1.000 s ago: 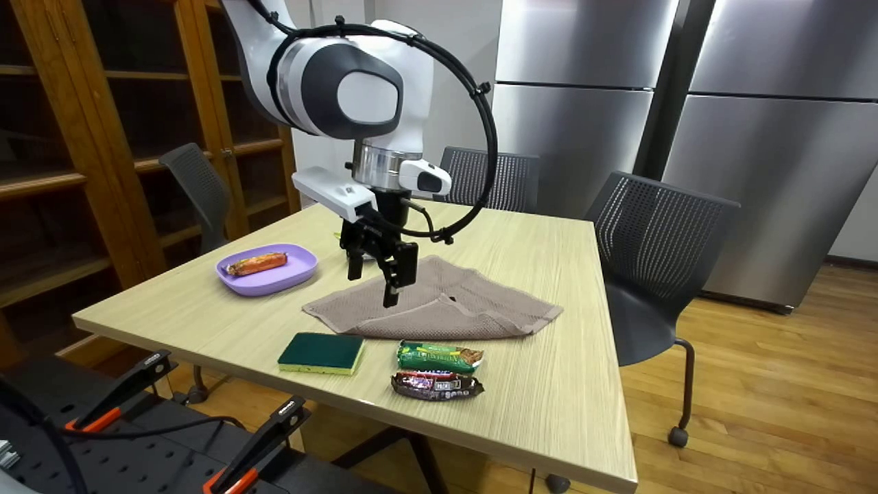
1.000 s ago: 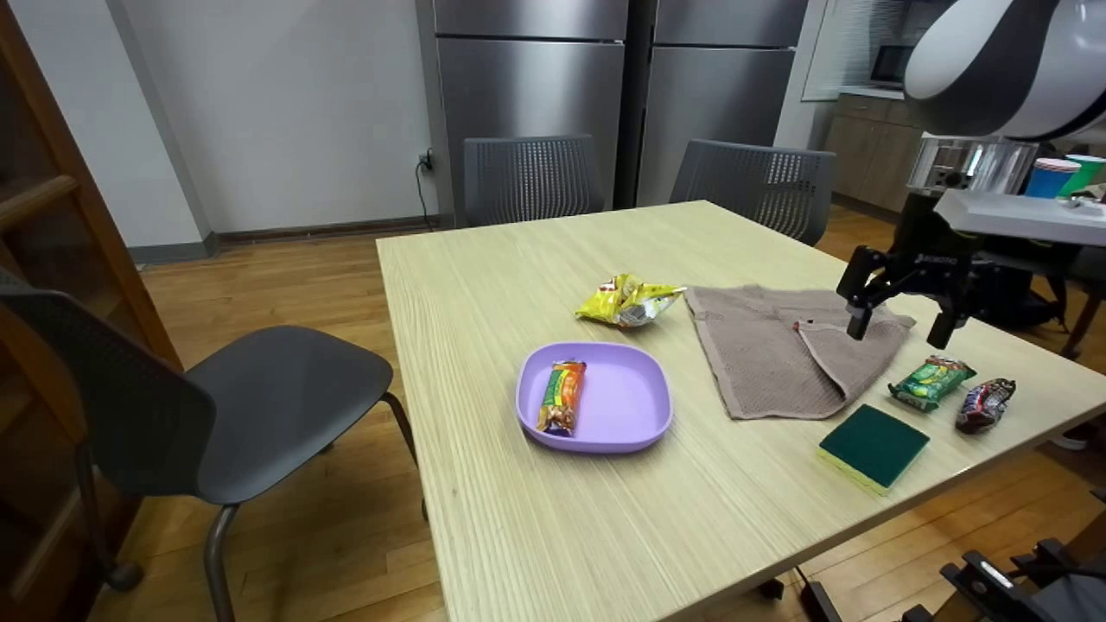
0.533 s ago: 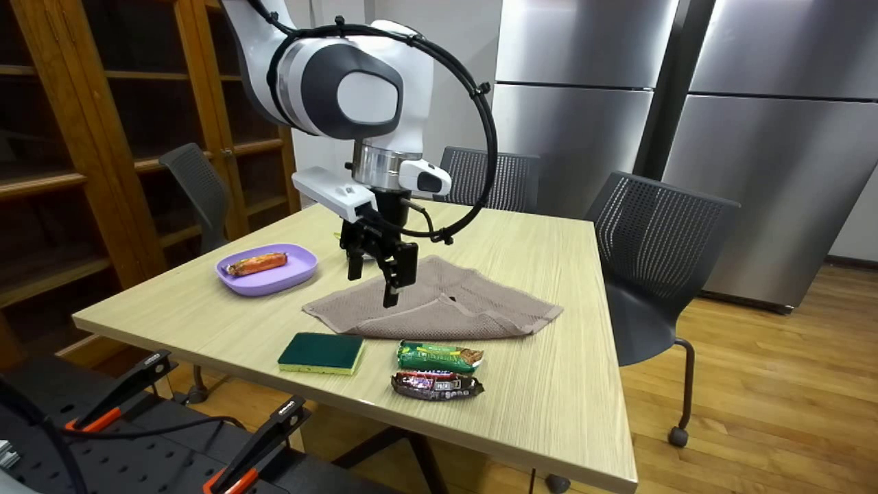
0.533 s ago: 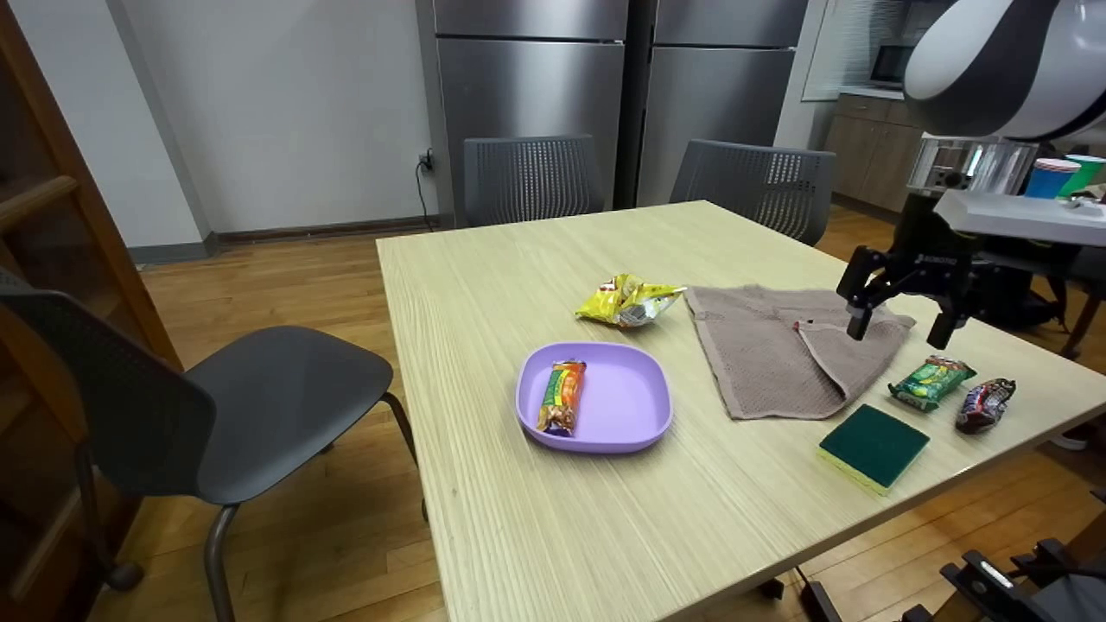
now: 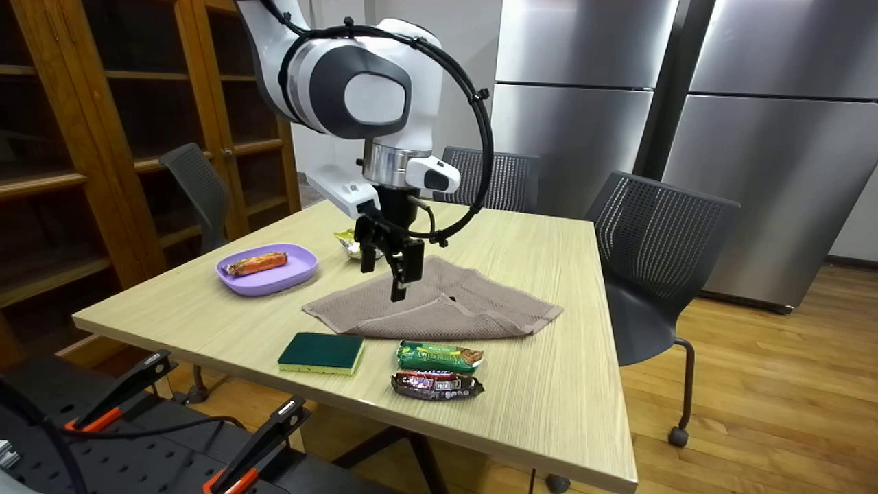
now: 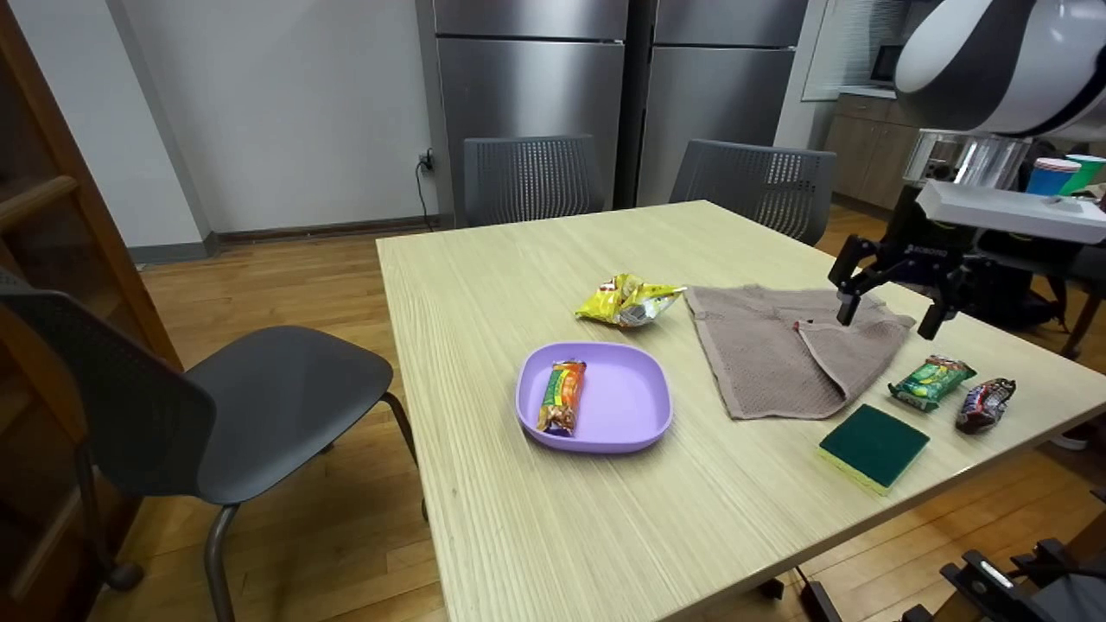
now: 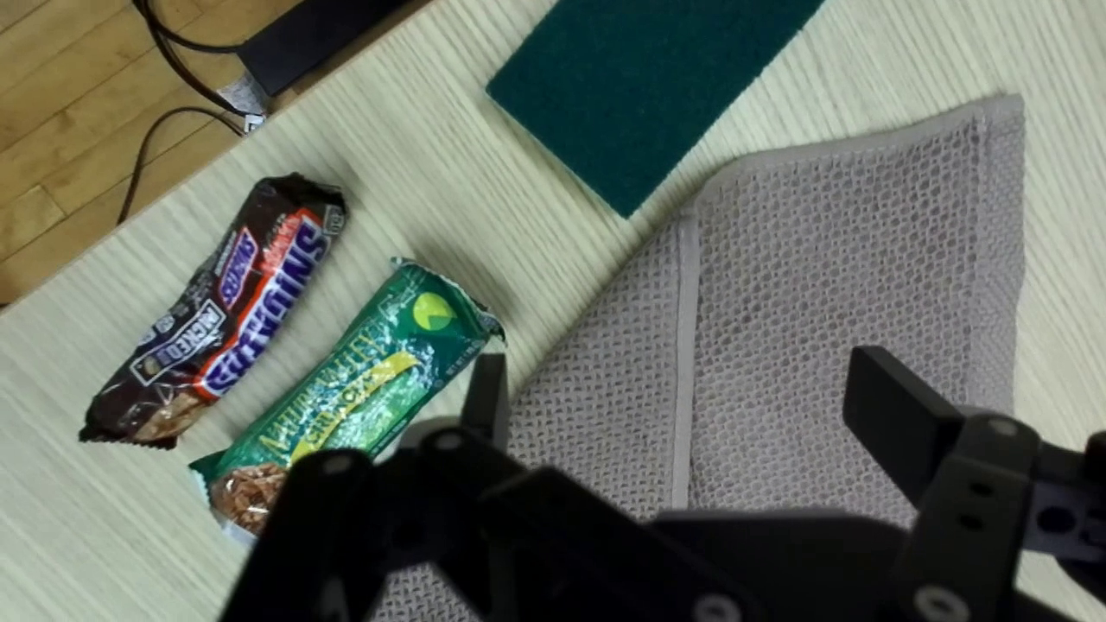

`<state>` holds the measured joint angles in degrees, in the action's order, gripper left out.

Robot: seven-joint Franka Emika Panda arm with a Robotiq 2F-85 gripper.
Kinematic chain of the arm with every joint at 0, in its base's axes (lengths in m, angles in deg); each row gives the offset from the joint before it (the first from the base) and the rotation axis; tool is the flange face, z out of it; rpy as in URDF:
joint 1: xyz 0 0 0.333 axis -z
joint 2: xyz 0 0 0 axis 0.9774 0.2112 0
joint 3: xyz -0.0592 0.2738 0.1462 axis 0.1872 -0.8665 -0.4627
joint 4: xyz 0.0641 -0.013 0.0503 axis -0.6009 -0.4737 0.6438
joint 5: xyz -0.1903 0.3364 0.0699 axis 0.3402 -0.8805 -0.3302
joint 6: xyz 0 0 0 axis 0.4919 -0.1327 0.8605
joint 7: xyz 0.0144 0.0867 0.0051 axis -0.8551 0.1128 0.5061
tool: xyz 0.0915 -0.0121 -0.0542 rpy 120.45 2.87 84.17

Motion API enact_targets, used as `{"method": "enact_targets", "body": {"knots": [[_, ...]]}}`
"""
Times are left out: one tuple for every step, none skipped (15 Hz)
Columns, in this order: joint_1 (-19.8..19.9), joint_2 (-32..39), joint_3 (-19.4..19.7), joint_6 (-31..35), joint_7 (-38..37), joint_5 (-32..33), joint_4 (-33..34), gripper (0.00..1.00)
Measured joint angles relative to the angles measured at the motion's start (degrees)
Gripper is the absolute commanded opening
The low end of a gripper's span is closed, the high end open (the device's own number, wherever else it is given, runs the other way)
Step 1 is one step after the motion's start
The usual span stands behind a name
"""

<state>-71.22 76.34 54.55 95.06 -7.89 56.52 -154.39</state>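
Observation:
My gripper (image 7: 678, 371) stands open above the brown-grey towel (image 7: 778, 259), with nothing between its fingers (image 7: 894, 415). In both exterior views the fingertips hang over the towel (image 5: 480, 298) without touching it. One part of the cloth is folded over, its hem running between the fingers in the wrist view. A green granola bar wrapper (image 7: 371, 371) lies by one fingertip, partly covered by the gripper there. Beside it is a dark Snickers bar (image 7: 229, 302). The green-topped, yellow sponge (image 6: 873, 445) lies near the table edge, close to the towel.
A purple plate (image 6: 626, 415) holds an orange-wrapped bar (image 6: 562, 397). Behind the gripper in an exterior view lies a crumpled yellow snack bag (image 6: 626, 300). Chairs (image 5: 658, 274) surround the table (image 6: 484, 294). Black clamps (image 5: 264, 436) sit by the near edge.
Over the last half second the arm has shifted slightly, uncovering more of the yellow snack bag. The jaws stay open, and the objects lie where they were.

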Motion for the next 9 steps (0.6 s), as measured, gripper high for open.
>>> {"method": "enact_targets", "body": {"knots": [[0.21, 0.37, 0.18, 0.33, -1.16, -0.01, 0.47, 1.0], [0.41, 0.81, 0.43, 0.64, -2.24, -0.01, 0.9, 1.0], [0.59, 1.34, 0.76, 1.05, -3.31, -0.01, 1.32, 1.0], [0.77, 1.9, 1.11, 1.51, -4.29, -0.01, 1.71, 1.0], [0.91, 2.46, 1.46, 1.92, -5.26, 0.0, 2.07, 1.0], [0.96, 3.06, 1.87, 2.33, -6.2, 0.0, 2.38, 1.0], [1.0, 3.62, 2.26, 2.84, -7.14, 0.01, 2.63, 1.0], [1.01, 4.11, 2.61, 3.41, -8.05, 0.04, 2.78, 1.0], [1.01, 4.59, 2.97, 3.95, -8.99, 0.08, 2.86, 1.0]]}}
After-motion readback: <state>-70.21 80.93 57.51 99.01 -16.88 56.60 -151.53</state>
